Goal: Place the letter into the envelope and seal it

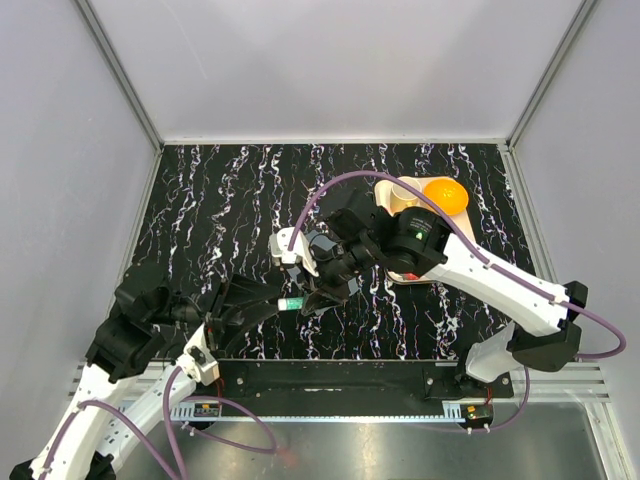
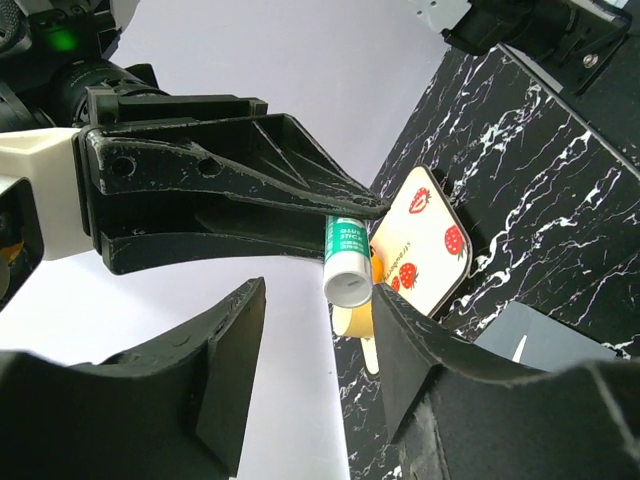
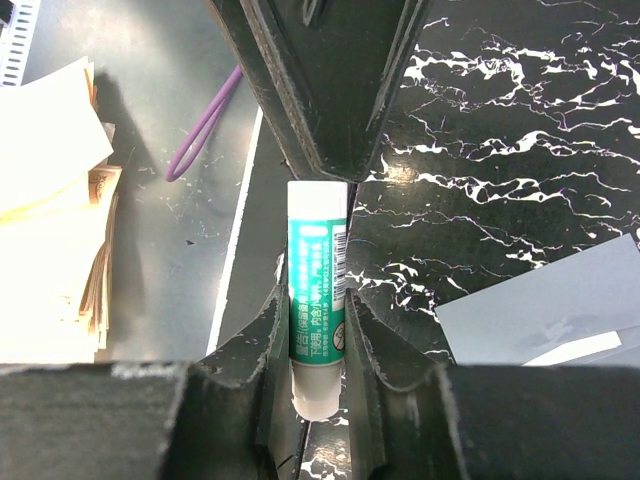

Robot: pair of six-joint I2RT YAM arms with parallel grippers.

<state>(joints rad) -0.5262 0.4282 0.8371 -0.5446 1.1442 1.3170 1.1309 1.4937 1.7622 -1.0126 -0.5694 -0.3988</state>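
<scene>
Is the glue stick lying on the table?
No, the glue stick is clamped between the fingers of the right hand, held up above the table.

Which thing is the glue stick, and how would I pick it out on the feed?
On the black marbled table, look toward the near edge, around the middle. The right gripper pinches a short tube there, the glue stick. It alone is round with a green-and-white printed label, unlike the flat grey envelope and the strawberry-printed tray.
</scene>
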